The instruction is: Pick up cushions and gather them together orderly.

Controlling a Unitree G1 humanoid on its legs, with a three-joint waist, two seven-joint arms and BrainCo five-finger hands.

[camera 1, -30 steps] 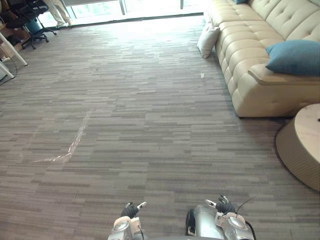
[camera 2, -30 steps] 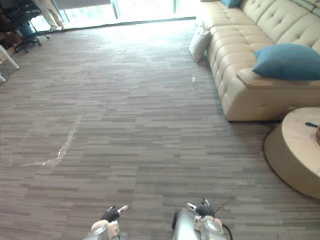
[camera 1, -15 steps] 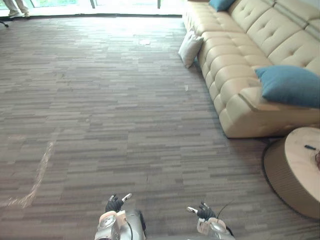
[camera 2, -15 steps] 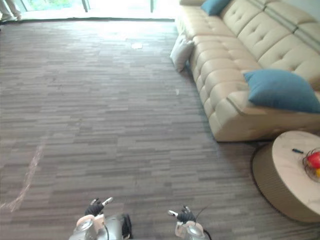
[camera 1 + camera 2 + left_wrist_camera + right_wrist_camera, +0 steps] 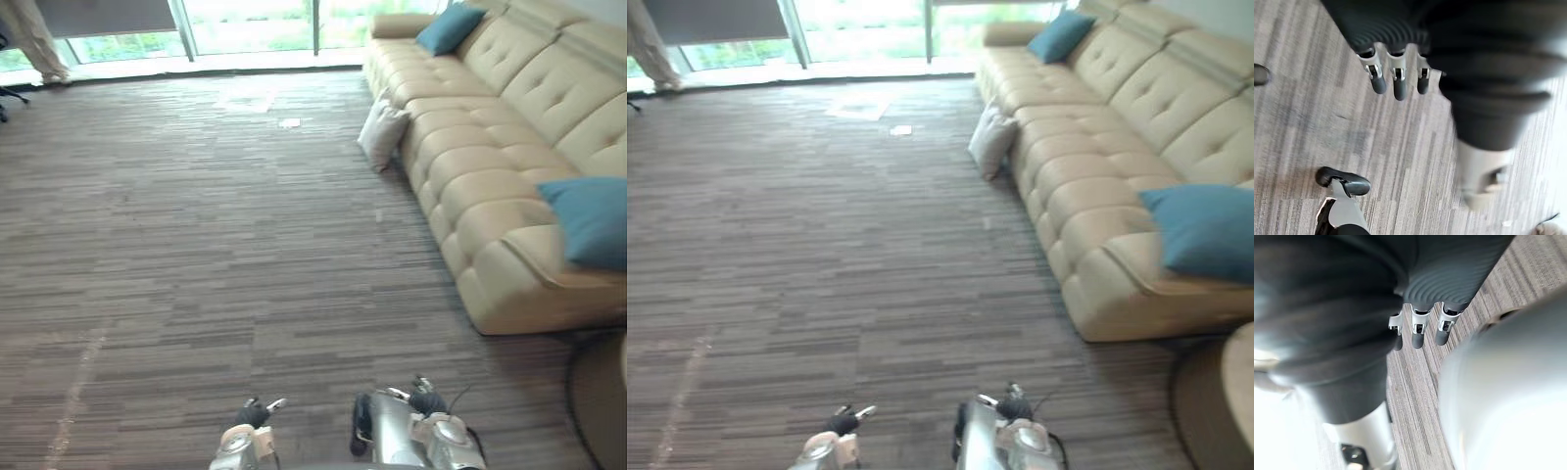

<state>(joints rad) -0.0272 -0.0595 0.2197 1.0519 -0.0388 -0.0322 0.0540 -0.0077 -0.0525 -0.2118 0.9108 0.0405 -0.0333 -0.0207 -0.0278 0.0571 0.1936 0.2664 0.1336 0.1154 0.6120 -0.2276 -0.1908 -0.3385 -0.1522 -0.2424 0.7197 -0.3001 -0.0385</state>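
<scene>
Carpeted floor [image 5: 196,245] is bordered at right by cream sofa [image 5: 490,166]. A blue cushion [image 5: 593,220] is set on sofa's near end, a second blue cushion [image 5: 449,27] at far end. A white cushion [image 5: 382,137] is leant vs. sofa front, on floor. Low down, left robot hand [image 5: 1399,81] & right robot hand [image 5: 1418,333] are held w/ fingers straight, nothing gripped.

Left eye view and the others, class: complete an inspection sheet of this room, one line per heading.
Surface: grey striped carpet floor.
Job's things: white cushion on the floor, leaning against cream tufted sofa; near teal cushion and far teal cushion on the sofa.
Clutter: paper scrap on the carpet.
Hands: left hand and right hand open, holding nothing.
Cables: thin black wires at the robot's wrists.
Surroundings: windows; a person's legs; round table.
</scene>
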